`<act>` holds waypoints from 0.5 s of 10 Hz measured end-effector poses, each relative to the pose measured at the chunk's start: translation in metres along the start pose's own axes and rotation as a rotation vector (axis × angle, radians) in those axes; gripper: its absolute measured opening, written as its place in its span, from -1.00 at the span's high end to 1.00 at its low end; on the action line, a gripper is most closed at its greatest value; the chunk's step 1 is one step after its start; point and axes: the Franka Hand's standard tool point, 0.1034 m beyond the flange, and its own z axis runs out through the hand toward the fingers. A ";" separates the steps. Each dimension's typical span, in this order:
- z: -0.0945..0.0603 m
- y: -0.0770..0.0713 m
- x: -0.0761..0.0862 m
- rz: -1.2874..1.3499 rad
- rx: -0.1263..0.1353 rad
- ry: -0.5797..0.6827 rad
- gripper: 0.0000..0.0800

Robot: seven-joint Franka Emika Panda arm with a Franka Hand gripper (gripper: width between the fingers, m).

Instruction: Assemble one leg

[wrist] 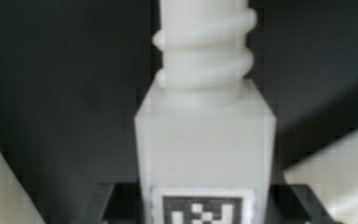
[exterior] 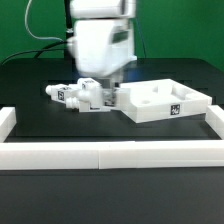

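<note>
A flat black tabletop (exterior: pixel 40 130) is carrying a large square white plastic panel with a raised rim (exterior: pixel 150 112) on the exterior view's right. The white two-finger gripper (exterior: pixel 104 86) is hanging low just beside the panel's left end, holding a short chunky white plastic leg (wrist: pixel 204 130) with a threaded tip and a square tag. Its fingers are gripping the leg

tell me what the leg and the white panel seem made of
The leg: seemingly matte white plastic, with a chunky moulded screw thread and a printed black-and-white tag. The panel: same matte white plastic look, raised rim; too blurry to be sure.
</note>
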 end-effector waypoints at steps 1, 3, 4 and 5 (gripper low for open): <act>0.007 0.000 -0.019 0.024 0.007 -0.006 0.30; 0.032 -0.008 -0.044 0.037 0.051 -0.015 0.30; 0.038 -0.005 -0.048 0.038 0.067 -0.017 0.30; 0.036 -0.006 -0.041 0.043 0.079 -0.018 0.30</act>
